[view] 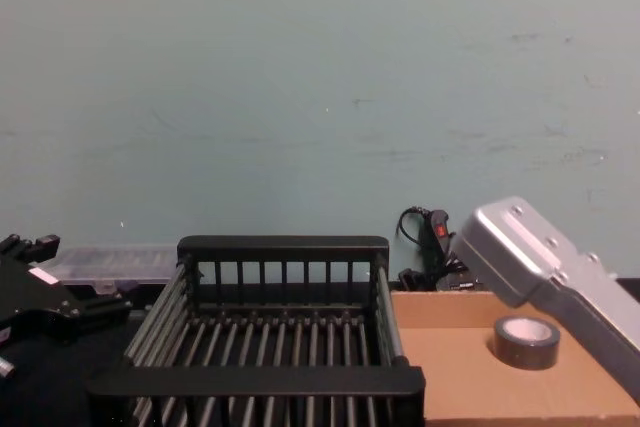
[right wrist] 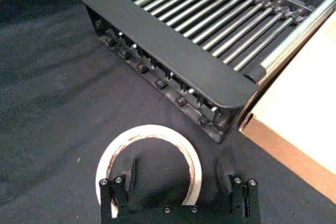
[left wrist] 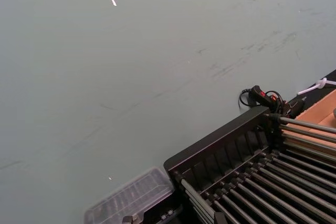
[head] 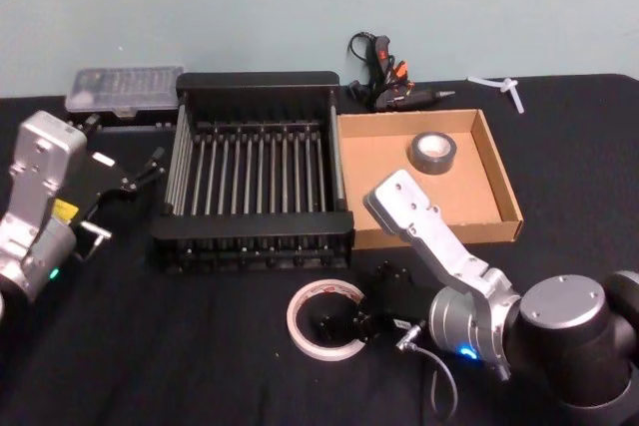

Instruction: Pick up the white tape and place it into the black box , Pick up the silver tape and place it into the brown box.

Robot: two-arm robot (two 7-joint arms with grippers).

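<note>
My right hand [right wrist: 178, 184], fingers apart, straddles the white tape's [right wrist: 149, 132] rim on the bench [right wrist: 47, 77]; black box [right wrist: 157, 40] just beyond.

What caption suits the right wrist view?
Open right gripper straddles the flat white tape roll's rim before the black slatted crate.

Right hand [right wrist: 178, 179] low, fingers spread wide

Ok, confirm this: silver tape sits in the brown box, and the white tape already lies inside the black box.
Not quite. The silver tape does sit in the brown box, but the head view shows the white tape on the table in front of the black box, with the right gripper open around its rim.
</note>
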